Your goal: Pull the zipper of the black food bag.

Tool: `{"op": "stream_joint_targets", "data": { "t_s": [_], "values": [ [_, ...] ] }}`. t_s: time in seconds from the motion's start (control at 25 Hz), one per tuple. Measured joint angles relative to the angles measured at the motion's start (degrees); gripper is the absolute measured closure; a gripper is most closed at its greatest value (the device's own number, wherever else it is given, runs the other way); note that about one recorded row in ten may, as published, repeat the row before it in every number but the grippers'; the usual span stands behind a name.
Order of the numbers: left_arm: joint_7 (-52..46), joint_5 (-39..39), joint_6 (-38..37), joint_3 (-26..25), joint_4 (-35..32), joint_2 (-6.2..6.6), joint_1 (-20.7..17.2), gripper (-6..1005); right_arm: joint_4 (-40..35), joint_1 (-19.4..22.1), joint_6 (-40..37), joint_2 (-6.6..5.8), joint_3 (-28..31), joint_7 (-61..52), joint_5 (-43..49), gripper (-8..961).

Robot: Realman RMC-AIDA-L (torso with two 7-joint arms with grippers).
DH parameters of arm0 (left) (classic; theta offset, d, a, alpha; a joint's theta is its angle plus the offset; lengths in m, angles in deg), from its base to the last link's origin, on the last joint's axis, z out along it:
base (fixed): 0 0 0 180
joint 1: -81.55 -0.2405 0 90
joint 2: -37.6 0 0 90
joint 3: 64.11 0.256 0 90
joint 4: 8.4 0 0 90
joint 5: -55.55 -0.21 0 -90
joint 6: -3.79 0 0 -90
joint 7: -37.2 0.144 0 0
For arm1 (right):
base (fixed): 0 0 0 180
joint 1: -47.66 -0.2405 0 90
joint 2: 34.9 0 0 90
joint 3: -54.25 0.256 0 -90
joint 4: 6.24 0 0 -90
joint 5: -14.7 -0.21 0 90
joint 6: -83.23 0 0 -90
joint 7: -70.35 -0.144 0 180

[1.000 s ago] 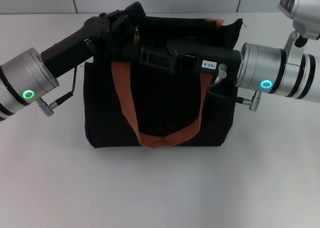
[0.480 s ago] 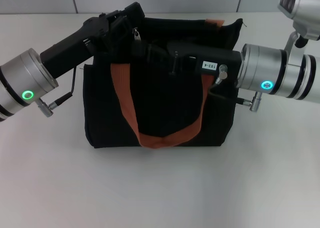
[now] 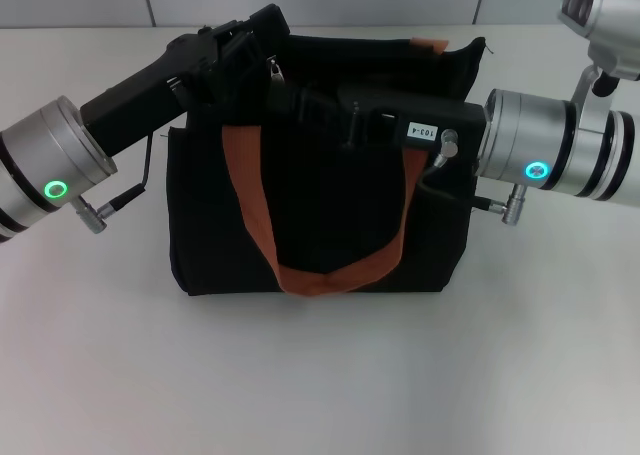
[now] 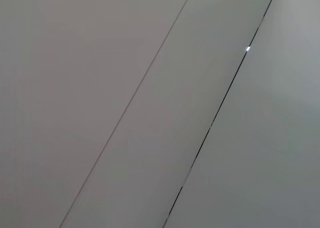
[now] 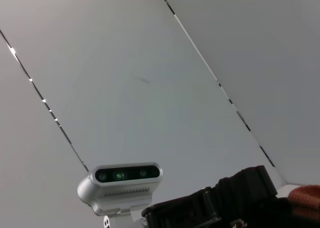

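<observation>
The black food bag point(image 3: 330, 225) stands upright in the middle of the white table in the head view, with a rust-brown strap point(image 3: 250, 205) hanging down its front. The small silver zipper pull point(image 3: 272, 72) sits at the bag's top left, on the opening. My left gripper point(image 3: 250, 50) comes in from the left and rests at the bag's top left corner, right beside the pull. My right gripper point(image 3: 305, 100) reaches in from the right along the bag's top edge, its tip a short way right of the pull. The left wrist view shows only pale panels.
The white table point(image 3: 320, 375) spreads in front of and beside the bag. A wall runs along the back. The right wrist view shows pale panels, my left wrist camera point(image 5: 120, 185), a black gripper part point(image 5: 225, 203) and a bit of brown strap point(image 5: 306, 195).
My right gripper has closed over the bag top and its arm has shifted slightly right. The zipper pull, the bag and my left arm have stayed put.
</observation>
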Motion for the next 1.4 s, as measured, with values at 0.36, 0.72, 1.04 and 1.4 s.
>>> {"op": "stream_joint_targets", "data": {
  "t_s": [0.36,0.72,1.04,1.4],
  "values": [
    [0.0,0.0,0.0,0.0,0.0,0.00,-0.2,967,-0.1,0.1,0.3,-0.35,0.6,-1.4,0.2,955],
    [0.2,-0.1,0.0,-0.6,0.0,0.00,-0.7,967,-0.1,0.3,0.9,-0.35,0.5,-2.7,0.2,956],
    [3.9,-0.1,-0.2,-0.6,0.0,0.00,-1.1,967,-0.1,0.3,1.5,-0.41,0.6,-5.0,0.2,956],
    [18.6,0.6,-0.3,-0.8,1.1,0.11,-2.8,967,-0.8,-0.2,2.4,-0.53,0.1,-8.7,0.5,957]
  ]
}}
